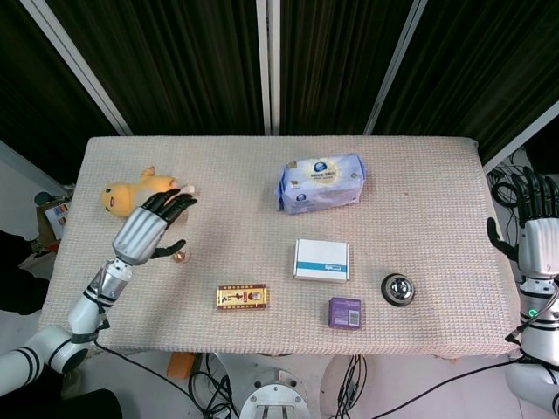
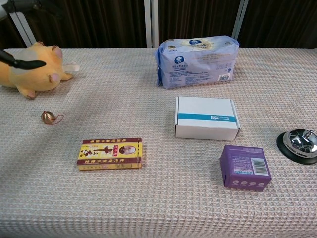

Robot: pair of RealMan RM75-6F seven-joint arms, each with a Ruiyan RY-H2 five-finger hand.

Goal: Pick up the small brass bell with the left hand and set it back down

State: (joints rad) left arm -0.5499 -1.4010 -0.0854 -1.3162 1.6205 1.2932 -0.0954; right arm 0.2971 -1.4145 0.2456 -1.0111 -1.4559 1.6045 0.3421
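Head view shows one small round brass bell [image 1: 180,256] lying on the beige woven counter [image 1: 419,183], just beside the left hand [image 1: 145,232], whose fingers [image 1: 175,202] are spread and grasp nothing. One yellow plush toy [image 1: 131,192] lies just behind that hand. Elsewhere sit one blue tissue pack [image 1: 320,182], one white box with a blue stripe [image 1: 321,259], one red-and-gold flat box [image 1: 242,297], one purple carton [image 1: 344,312] and one chrome call bell [image 1: 397,288]. The right hand [image 1: 535,227] hangs off the counter's edge, fingers released.
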